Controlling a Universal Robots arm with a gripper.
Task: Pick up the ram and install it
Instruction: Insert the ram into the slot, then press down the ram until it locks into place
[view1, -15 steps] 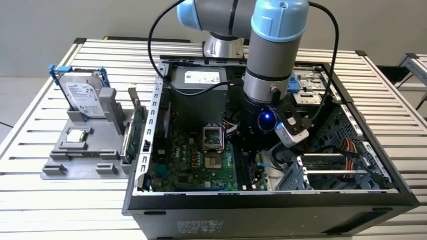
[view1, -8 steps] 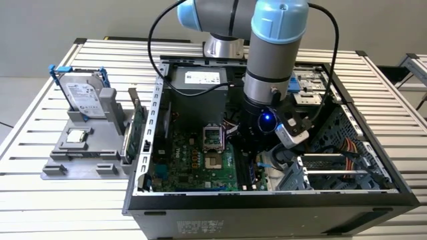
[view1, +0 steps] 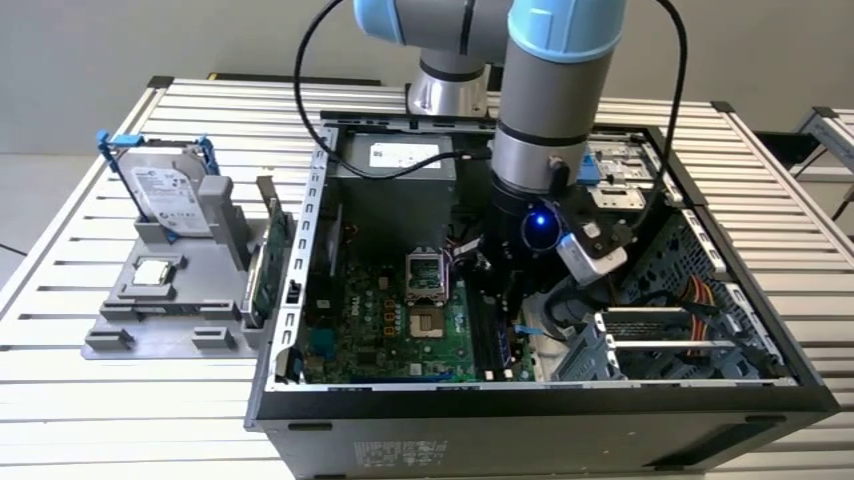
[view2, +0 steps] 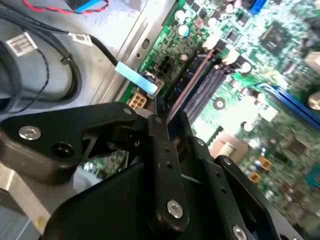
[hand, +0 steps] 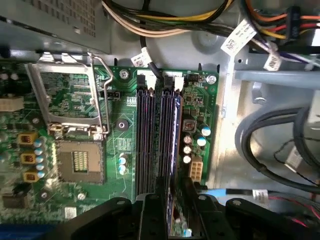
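Hard drive: a silver hard drive (view1: 171, 195) with blue clips stood upright in a grey holder (view1: 147, 315) at the exterior view's left, well apart from the work.
Green card: a broader green card (view1: 274, 265) stood on edge at the holder's right side, just beside the case wall; it was not the task's thing.
Case: the open computer case (view1: 534, 397) lay on its side on the slatted table, with the motherboard (view1: 367, 320) facing up.
Socket: the processor socket (hand: 75, 107) sat open on the board, with the memory slots (hand: 145, 140) just beside it.
Ram: the ram (hand: 176, 130) stood on edge along the slot farthest from the socket. Whether it was fully seated could not be told.
Gripper: the gripper (hand: 170, 205) reached down inside the case at one end of the slots, its fingers drawn narrow on either side of the ram and set to open, not to pinch it.
Handling: the stick looked light, thin and stiff, but likely brittle if twisted. The flat faces near the top edge seemed the safe hold, away from the gold contacts, with any push kept straight down.
Cables: bundled cables (view1: 694, 295) lay near the exterior view's right, and a blue-tagged lead (hand: 220, 192) passed close by the gripper.
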